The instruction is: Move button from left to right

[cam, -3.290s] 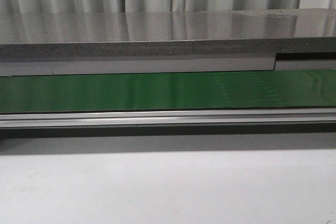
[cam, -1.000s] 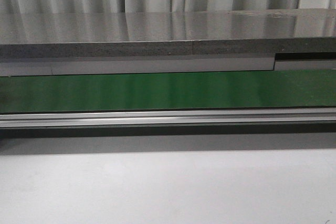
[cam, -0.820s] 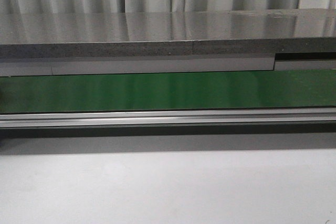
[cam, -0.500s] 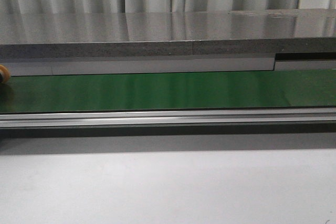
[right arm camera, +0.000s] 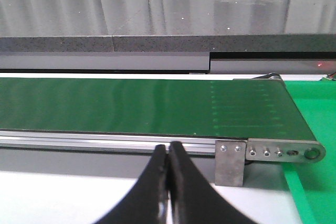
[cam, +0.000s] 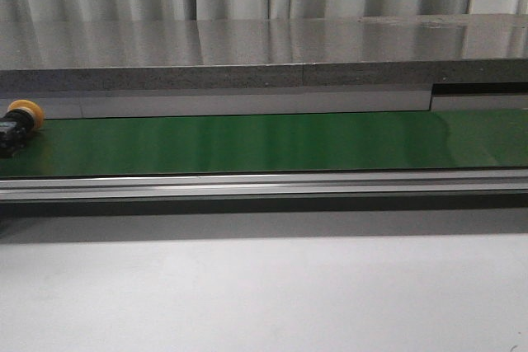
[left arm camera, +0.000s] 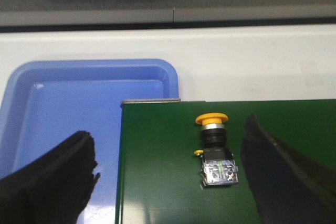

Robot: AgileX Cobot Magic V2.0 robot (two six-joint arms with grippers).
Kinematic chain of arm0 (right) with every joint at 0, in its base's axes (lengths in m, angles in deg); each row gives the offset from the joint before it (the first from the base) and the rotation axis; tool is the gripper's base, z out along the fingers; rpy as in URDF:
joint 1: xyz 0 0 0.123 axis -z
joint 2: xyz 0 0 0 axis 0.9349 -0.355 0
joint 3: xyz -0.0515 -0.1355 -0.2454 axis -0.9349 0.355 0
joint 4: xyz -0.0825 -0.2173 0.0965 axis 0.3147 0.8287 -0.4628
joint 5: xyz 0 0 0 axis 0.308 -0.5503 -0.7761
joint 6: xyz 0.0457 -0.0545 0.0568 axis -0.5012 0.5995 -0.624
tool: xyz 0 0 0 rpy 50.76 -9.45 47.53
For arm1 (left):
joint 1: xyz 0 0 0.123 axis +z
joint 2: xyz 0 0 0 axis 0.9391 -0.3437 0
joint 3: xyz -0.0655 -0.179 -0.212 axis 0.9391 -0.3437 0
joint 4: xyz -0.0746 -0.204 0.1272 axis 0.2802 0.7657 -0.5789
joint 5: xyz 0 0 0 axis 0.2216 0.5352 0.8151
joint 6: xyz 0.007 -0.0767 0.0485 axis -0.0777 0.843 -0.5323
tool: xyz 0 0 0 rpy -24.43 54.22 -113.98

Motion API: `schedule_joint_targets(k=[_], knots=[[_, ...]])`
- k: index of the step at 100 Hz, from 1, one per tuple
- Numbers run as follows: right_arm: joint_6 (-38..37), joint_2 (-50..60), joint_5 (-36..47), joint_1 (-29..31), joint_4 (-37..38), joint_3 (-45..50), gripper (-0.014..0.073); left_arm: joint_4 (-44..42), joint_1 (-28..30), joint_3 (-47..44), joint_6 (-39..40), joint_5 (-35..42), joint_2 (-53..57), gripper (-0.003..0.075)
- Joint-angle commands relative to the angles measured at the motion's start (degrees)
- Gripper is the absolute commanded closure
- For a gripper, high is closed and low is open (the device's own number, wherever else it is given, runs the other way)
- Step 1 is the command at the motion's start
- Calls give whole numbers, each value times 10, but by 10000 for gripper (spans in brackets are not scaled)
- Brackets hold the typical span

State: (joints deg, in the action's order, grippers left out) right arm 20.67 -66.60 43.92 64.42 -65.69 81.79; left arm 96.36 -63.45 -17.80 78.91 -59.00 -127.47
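Observation:
The button, with a yellow-orange mushroom cap and a black body, lies on its side at the far left end of the green conveyor belt. In the left wrist view the button lies on the belt between my left gripper's fingers, nearer the right-hand finger. My left gripper is open and wide above the belt's end, touching nothing. My right gripper is shut and empty, in front of the belt's aluminium rail near the belt's right end. Neither gripper shows in the front view.
A blue tray sits just beyond the belt's left end. An aluminium rail runs along the belt's front, a grey ledge behind it. A metal end bracket and a green surface lie at the belt's right end.
The belt was bare earlier. The button came into the front view at the left edge and has moved rightward along the belt.

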Motion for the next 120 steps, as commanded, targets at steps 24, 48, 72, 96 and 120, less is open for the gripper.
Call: schedule_joint_targets(k=[24, 48, 72, 96, 120], knots=[[0, 10, 42, -2, 3, -8, 661, 15, -4, -138, -3, 149, 210, 166], [0, 10, 42, -2, 3, -8, 661, 15, -21, -262, -18, 193, 336, 166], [0, 10, 42, -2, 3, -8, 661, 25, -75, -392, -39, 260, 442, 166], [0, 10, 42, -2, 3, -8, 661, 61, -88, -456, -39, 311, 508, 166], [0, 10, 42, -2, 3, -8, 661, 61, -88, -461, -39, 292, 514, 166]])
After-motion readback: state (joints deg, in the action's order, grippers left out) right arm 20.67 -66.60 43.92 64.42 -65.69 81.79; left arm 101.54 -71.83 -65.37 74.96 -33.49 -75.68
